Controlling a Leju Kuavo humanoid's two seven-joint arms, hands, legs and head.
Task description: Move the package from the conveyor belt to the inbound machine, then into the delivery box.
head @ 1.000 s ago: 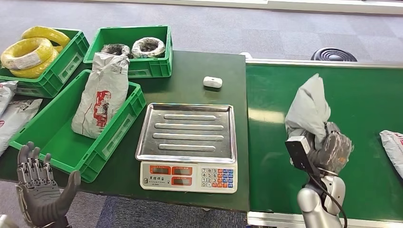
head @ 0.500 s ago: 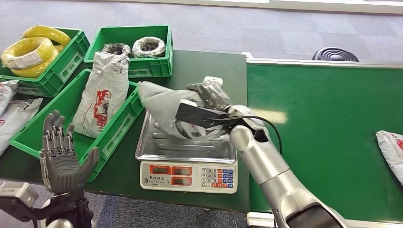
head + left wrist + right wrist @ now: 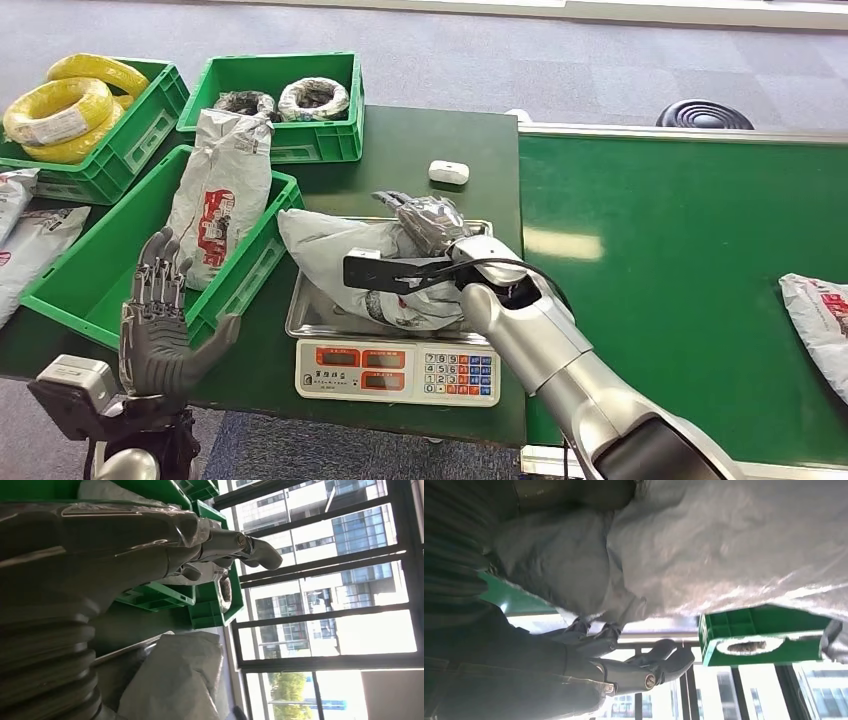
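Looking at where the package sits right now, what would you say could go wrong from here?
1. The grey package overhangs the scale's steel tray toward the green bin; if the right hand lets go now, it may slide off or weigh wrongly.
2. The package is soft and crumpled, so the fingers could snag its film when withdrawing and drag it along.
3. The left hand, raised open nearby, might bump the bin's edge when reaching in.
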